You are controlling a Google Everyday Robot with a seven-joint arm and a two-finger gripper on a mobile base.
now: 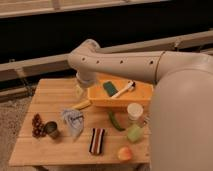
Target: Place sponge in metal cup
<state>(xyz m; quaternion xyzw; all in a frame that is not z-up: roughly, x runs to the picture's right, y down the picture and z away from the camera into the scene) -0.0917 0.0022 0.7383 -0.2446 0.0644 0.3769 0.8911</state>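
The sponge, a small dark green-teal block, lies inside the yellow tray at the back of the wooden table. The metal cup, small and dark grey, stands upright near the table's front left. My gripper hangs from the arm's wrist over the table, just left of the tray's left end. It is a short way left of the sponge and well behind and to the right of the metal cup. It holds nothing that I can see.
A white-handled tool lies in the tray beside the sponge. On the table are a banana, a crumpled bag, a dark cluster, a striped packet, a green vegetable, a cream cup, a pale green block and an orange fruit.
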